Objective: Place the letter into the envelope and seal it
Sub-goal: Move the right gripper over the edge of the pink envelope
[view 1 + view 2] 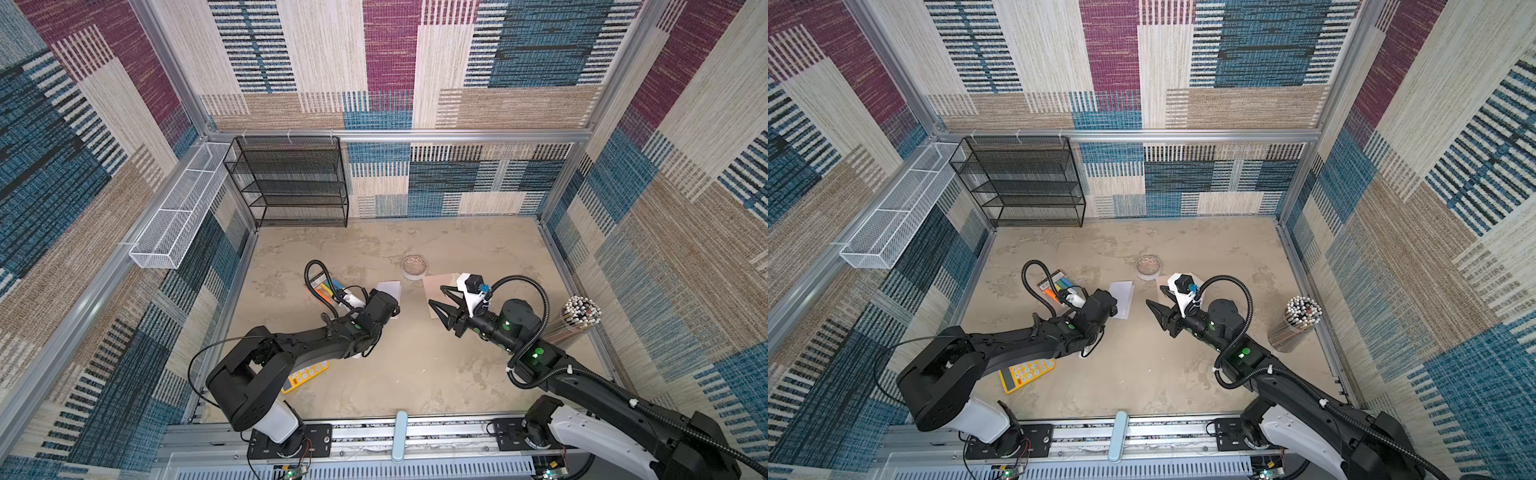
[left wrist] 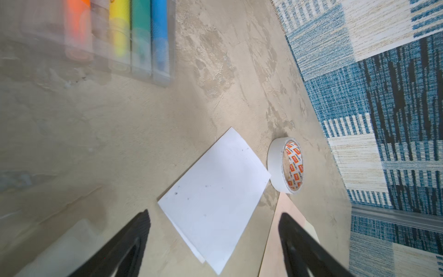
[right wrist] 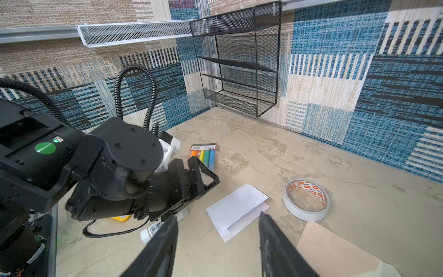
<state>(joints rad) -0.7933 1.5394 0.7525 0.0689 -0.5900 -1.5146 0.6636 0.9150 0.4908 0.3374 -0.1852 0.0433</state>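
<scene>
The letter (image 2: 215,191) is a folded white sheet lying flat on the tabletop, also seen in a top view (image 1: 390,291) and the right wrist view (image 3: 236,208). The envelope (image 3: 335,254), peach with a cream flap, lies flat just right of it, in a top view (image 1: 432,282) partly under the right arm. My left gripper (image 2: 215,213) hovers open over the letter's near corner, jaws wide apart and empty. My right gripper (image 1: 436,295) is open and empty above the envelope's left edge, pointing at the letter (image 1: 1123,297).
A roll of white tape (image 1: 414,266) lies behind the envelope. A pack of highlighters (image 1: 326,286) sits left of the letter. A yellow calculator (image 1: 305,376) and a glue stick (image 3: 153,230) lie under the left arm. A pencil cup (image 1: 579,316) stands at the right wall.
</scene>
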